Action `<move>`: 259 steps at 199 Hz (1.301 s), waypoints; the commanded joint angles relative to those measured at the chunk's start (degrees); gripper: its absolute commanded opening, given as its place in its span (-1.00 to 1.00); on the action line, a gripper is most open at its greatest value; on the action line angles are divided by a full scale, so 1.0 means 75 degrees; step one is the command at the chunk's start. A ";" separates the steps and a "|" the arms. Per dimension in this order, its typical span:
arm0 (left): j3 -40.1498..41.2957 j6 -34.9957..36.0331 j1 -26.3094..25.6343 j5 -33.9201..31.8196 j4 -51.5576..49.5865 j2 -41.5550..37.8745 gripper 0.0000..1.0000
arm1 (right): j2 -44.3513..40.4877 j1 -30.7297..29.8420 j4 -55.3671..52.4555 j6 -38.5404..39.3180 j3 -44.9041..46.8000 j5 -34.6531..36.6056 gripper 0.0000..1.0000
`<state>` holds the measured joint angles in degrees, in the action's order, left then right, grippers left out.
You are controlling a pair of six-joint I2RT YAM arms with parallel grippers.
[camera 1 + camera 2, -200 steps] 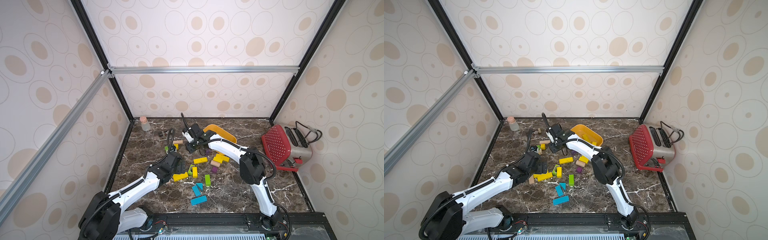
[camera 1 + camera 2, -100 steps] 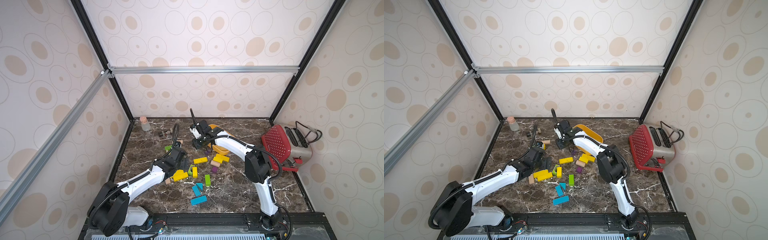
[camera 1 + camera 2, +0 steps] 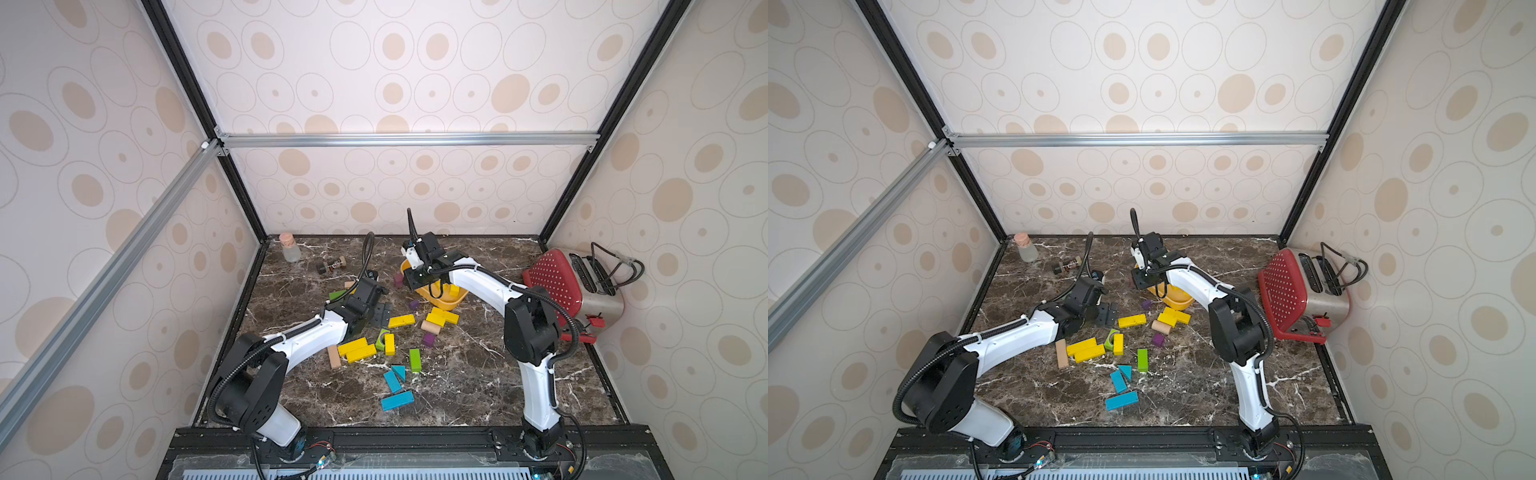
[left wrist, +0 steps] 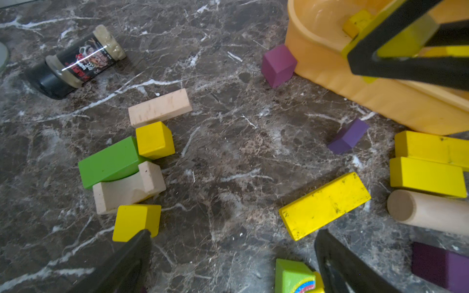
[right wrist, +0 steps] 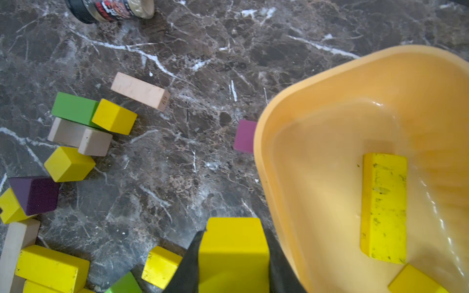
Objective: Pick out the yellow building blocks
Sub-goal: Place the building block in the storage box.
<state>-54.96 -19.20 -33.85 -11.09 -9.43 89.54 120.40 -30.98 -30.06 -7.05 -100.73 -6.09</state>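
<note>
Overhead, both top views show yellow building blocks mid-table, tub at their one o'clock, my right arm arched over it. Left wrist: left gripper spread wide. Both wrist views show right gripper clamping one yellow block.

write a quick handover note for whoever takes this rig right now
Left gripper: open, empty, low over the table.
Right gripper: shut on a yellow block by the tub.
Done: at least two yellow blocks lie in the tub.
Left: drop the held one in, then fetch the loose yellow blocks scattered on the table.
</note>
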 commanded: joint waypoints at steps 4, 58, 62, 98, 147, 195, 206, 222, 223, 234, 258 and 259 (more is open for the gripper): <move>-0.0556 0.0316 0.0012 0.0402 0.0188 0.0337 0.99 | -0.0318 0.0310 0.0252 -0.0014 0.0184 -0.0184 -0.74; -0.1361 0.1091 0.0010 0.1601 0.0466 0.1093 0.99 | 0.0053 0.0829 0.0373 -0.0105 0.0212 -0.0314 -0.74; -0.1423 0.1170 0.0010 0.1640 0.0475 0.1130 0.99 | 0.0101 0.0860 0.0392 -0.0130 0.0206 -0.0324 -0.74; -0.1993 0.1623 0.0012 0.2020 0.0430 0.1530 0.99 | 0.0607 0.1096 0.0356 -0.0187 -0.0194 -0.0384 -0.72; -0.2406 0.2153 0.0007 0.2110 0.0302 0.1859 0.99 | 0.1317 0.1199 0.0261 -0.0153 -0.0775 -0.0372 -0.69; -0.2678 0.2444 0.0030 0.1791 0.0168 0.2064 0.99 | 0.1820 0.1204 0.0140 -0.0185 -0.1115 -0.0367 -0.52; -0.2690 0.2409 0.0042 0.1756 0.0172 0.2081 0.99 | 0.1913 0.1202 0.0086 -0.0219 -0.1211 -0.0384 -0.39; -0.2651 0.2336 0.0048 0.1645 0.0173 0.2102 0.99 | 0.2065 0.1199 -0.0049 -0.0231 -0.1412 -0.0384 -0.17; -0.2654 0.2331 0.0048 0.1626 0.0170 0.2107 0.99 | 0.2070 0.1200 -0.0065 -0.0225 -0.1420 -0.0384 -0.16; -0.2605 0.2208 0.0045 0.1458 0.0180 0.2126 0.99 | 0.2110 0.1207 -0.0109 -0.0221 -0.1487 -0.0411 -0.07; -0.2412 0.1849 0.0066 0.1292 0.0340 0.2153 0.99 | 0.2032 0.1207 0.0001 -0.0226 -0.1378 -0.0452 0.00; -0.2399 0.1835 0.0069 0.1286 0.0342 0.2156 0.99 | 0.2019 0.1210 0.0007 -0.0223 -0.1374 -0.0459 0.01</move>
<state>-72.69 -3.60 -33.82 0.71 -7.33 104.81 135.22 -22.11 -29.17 -8.93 -110.21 -9.02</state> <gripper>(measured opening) 0.994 0.492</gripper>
